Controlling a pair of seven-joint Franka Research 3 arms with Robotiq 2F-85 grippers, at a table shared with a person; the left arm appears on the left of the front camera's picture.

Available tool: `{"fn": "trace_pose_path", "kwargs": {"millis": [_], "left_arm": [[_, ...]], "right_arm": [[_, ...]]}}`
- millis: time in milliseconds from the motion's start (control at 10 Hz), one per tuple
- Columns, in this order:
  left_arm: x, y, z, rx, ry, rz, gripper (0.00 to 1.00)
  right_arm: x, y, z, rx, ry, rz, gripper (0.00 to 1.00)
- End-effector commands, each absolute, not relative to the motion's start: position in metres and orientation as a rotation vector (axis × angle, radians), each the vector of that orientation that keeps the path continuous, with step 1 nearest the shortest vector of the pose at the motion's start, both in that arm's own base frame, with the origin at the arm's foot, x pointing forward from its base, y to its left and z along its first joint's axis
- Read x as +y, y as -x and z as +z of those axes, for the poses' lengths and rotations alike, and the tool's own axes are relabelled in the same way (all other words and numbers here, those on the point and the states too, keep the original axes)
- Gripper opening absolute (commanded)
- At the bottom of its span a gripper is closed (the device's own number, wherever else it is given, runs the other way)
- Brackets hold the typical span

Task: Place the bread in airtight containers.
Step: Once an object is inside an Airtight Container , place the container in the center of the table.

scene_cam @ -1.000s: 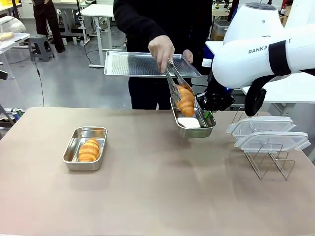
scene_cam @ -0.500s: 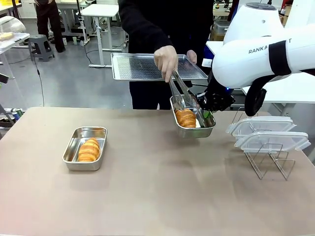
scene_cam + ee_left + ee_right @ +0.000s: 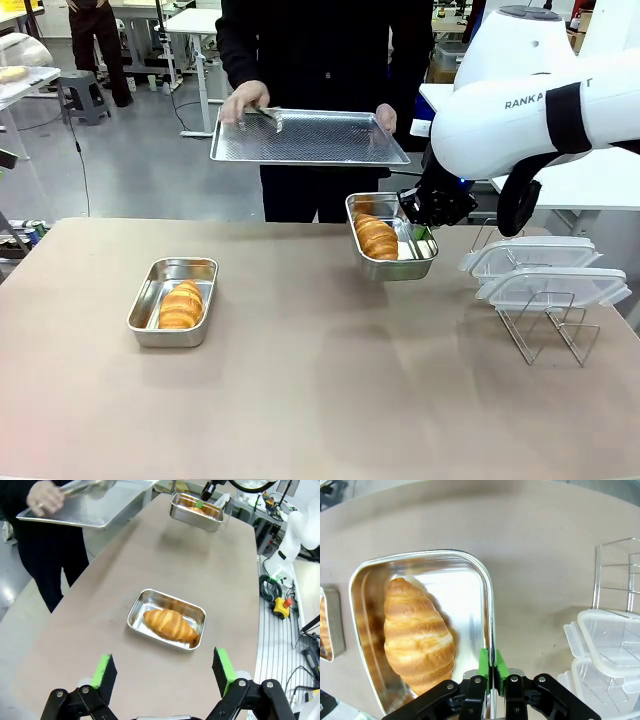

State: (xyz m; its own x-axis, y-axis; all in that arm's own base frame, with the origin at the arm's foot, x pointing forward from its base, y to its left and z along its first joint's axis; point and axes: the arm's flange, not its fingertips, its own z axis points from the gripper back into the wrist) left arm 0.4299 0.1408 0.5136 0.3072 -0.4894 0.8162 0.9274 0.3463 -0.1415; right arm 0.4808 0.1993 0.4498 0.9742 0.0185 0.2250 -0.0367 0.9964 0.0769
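Holding raised pan (image 3: 488, 597) by thin rim in clamped right claw (image 3: 491, 661), croissant (image 3: 417, 632) inside. Hovering with left claw (image 3: 164, 671) spread apart above second pan (image 3: 137, 611) and croissant (image 3: 169, 624) on table (image 3: 100, 645). Likely light, stiff, slick steel; soft flaky bread. Safer gripping rims, not crust.

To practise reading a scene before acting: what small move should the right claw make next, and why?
Probably lower the pan onto the table. The right claw, shut on its rim, holds it above the surface with a croissant inside, and the person's tongs rest on the tray.
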Motion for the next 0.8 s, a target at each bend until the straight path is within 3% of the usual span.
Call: {"fn": "trace_pose_path", "kwargs": {"millis": [0,200,300,700], "left_arm": [[0.140,-0.430,0.516,-0.788,0.704,-1.050,1.00],[0.140,-0.430,0.516,-0.788,0.704,-1.050,1.00],[0.140,-0.430,0.516,-0.788,0.704,-1.050,1.00],[0.140,-0.430,0.516,-0.788,0.704,-1.050,1.00]], "right_arm": [[0.201,-0.481,0.453,-0.235,-0.079,0.008,0.00],[0.201,-0.481,0.453,-0.235,-0.079,0.008,0.00],[0.199,-0.481,0.450,-0.226,-0.081,0.028,0.05],[0.200,-0.493,0.377,-0.310,-0.041,-0.097,0.05]]}}
